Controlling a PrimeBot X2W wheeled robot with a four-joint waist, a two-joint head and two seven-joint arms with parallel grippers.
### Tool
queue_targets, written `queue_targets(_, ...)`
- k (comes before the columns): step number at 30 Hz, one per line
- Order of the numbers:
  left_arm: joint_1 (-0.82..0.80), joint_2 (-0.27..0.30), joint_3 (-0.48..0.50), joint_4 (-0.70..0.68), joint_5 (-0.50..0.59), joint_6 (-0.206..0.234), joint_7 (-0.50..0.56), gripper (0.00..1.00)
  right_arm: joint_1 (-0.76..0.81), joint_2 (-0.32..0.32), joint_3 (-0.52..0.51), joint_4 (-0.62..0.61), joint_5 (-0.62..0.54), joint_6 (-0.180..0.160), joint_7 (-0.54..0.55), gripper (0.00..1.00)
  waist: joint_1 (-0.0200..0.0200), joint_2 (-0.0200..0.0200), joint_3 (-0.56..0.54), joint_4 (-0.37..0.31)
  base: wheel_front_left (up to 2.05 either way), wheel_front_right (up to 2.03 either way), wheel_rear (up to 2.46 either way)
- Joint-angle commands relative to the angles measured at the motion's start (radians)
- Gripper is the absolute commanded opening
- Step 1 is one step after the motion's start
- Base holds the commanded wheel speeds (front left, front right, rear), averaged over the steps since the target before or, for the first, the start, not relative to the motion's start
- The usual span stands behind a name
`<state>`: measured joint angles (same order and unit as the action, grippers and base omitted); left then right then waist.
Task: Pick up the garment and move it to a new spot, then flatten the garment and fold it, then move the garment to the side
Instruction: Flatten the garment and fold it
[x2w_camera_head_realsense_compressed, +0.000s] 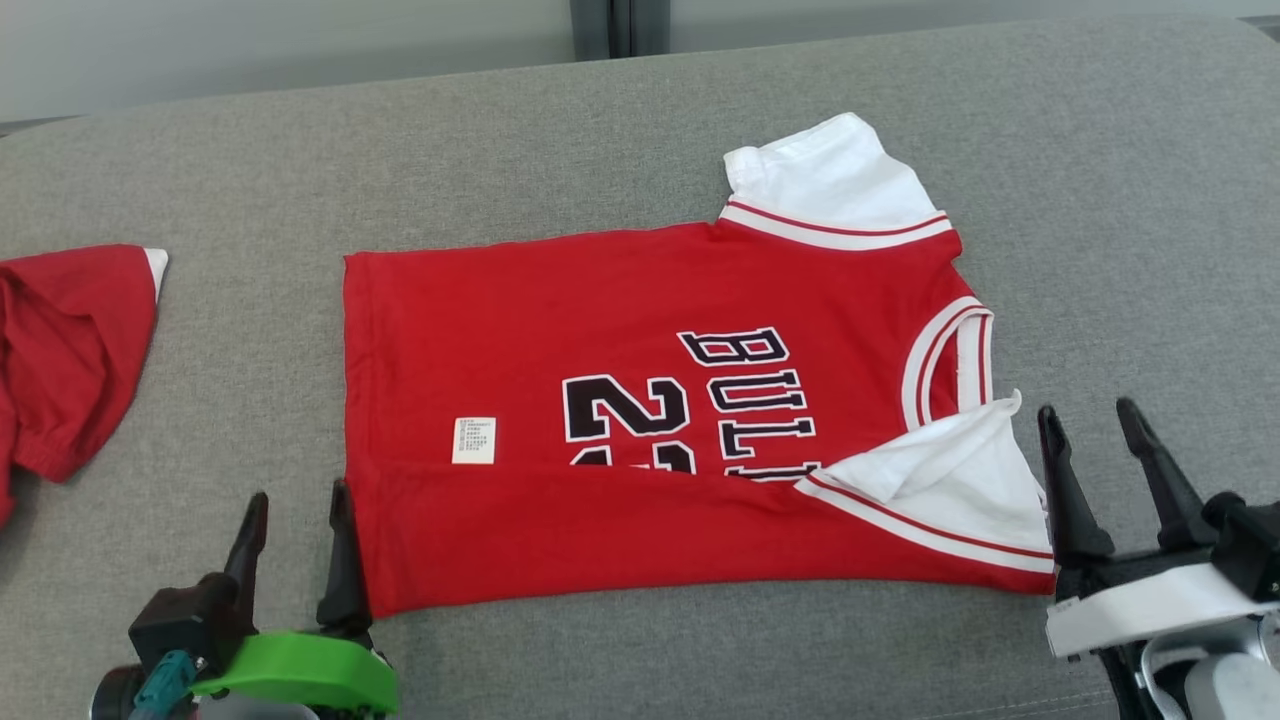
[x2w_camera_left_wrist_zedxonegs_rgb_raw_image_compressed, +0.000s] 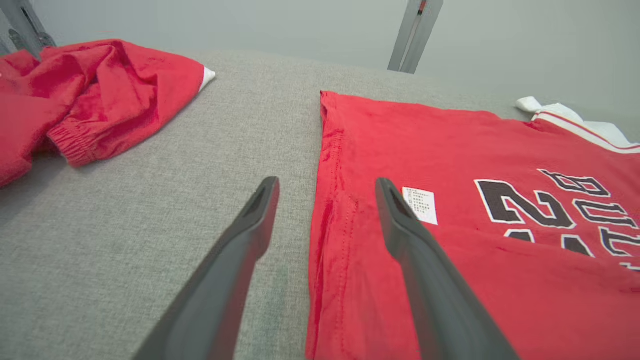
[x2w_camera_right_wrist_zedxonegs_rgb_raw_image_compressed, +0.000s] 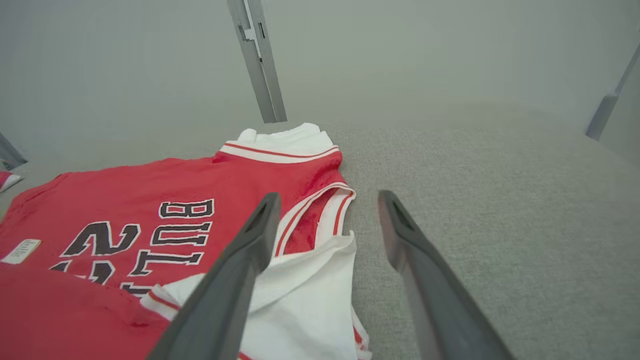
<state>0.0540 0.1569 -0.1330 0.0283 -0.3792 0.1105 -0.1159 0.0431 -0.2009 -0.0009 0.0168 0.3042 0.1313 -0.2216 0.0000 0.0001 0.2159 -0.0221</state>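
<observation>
Our left gripper (x2w_camera_head_realsense_compressed: 300, 492) and right gripper (x2w_camera_head_realsense_compressed: 1085, 406) both stand released and empty, each straddling an edge of the jersey (x2w_camera_head_realsense_compressed: 600, 330) between them.

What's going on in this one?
A two-armed robot is folding a red jersey on a grey cushion. The jersey's near long edge is already folded over part of the lettering. The left gripper is open at the near hem corner and the right gripper is open beside the near white sleeve; neither holds cloth. Another red garment lies off to the left.
</observation>
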Motion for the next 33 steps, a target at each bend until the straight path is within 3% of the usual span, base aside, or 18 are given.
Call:
queue_targets(1,-0.026,0.002,0.006,-0.013,0.009,0.008,-0.024,1.00,-0.022,0.003,0.000,-0.026,-0.014,-0.001,0.007,1.00,0.0000,-0.0001,-0.004,-0.002,0.00,0.00,0.00)
queue_targets(6,-0.066,0.014,0.000,-0.054,0.054,0.023,-0.069,1.00,-0.066,0.008,0.007,-0.109,-0.043,-0.001,0.051,1.00,0.0000,-0.0001,-0.018,-0.003,0.00,0.00,0.00)
queue_targets(16,-0.105,0.036,-0.020,-0.081,0.072,0.026,-0.028,1.00,-0.060,0.017,-0.001,-0.153,-0.041,-0.001,0.092,1.00,0.0000,-0.0001,-0.004,0.003,0.00,0.00,0.00)
queue_targets(24,-0.367,0.075,-0.044,0.007,0.023,-0.069,0.099,1.00,-0.089,0.025,0.000,-0.173,-0.035,-0.001,0.098,1.00,0.0000,-0.0001,0.079,-0.001,0.00,0.00,0.00)
queue_targets(33,-0.688,0.131,-0.059,0.390,-0.063,-0.188,0.307,1.00,-0.139,0.039,0.036,-0.141,-0.028,-0.001,0.080,1.00,0.0000,-0.0001,0.172,-0.062,0.00,0.00,0.00)
